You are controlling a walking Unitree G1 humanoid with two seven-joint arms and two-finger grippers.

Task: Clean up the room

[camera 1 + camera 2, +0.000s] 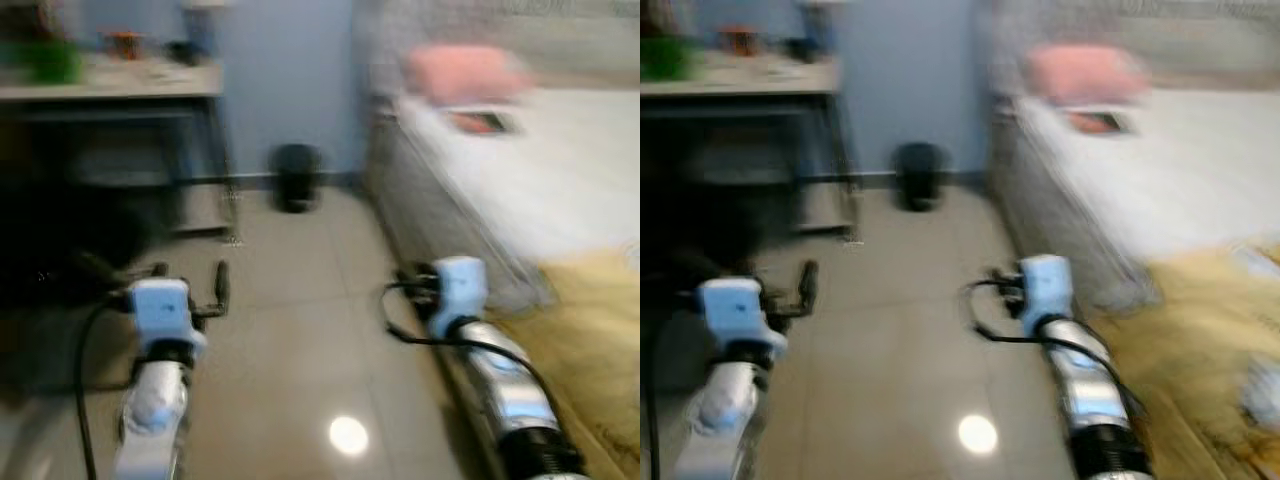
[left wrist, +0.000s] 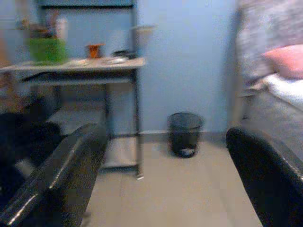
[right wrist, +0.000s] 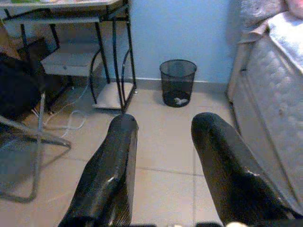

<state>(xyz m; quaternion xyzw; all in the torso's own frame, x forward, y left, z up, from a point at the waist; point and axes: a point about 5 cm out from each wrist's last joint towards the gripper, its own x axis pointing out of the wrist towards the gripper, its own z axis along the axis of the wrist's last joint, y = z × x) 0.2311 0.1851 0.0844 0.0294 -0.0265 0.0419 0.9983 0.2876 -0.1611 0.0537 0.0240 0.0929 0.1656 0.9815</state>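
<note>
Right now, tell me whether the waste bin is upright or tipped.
Upright. The black mesh bin stands on the floor against the blue wall, rim up, with something pale inside at the bottom.

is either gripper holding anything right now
Nothing is held: the left gripper and the right gripper both have open, empty fingers above the floor.

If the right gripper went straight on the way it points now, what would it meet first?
Probably the black mesh wastebasket by the blue wall. The right gripper, jaws open and empty, points across bare tiled floor towards it; nothing nearer shows in that line, though depth is uncertain.
</note>
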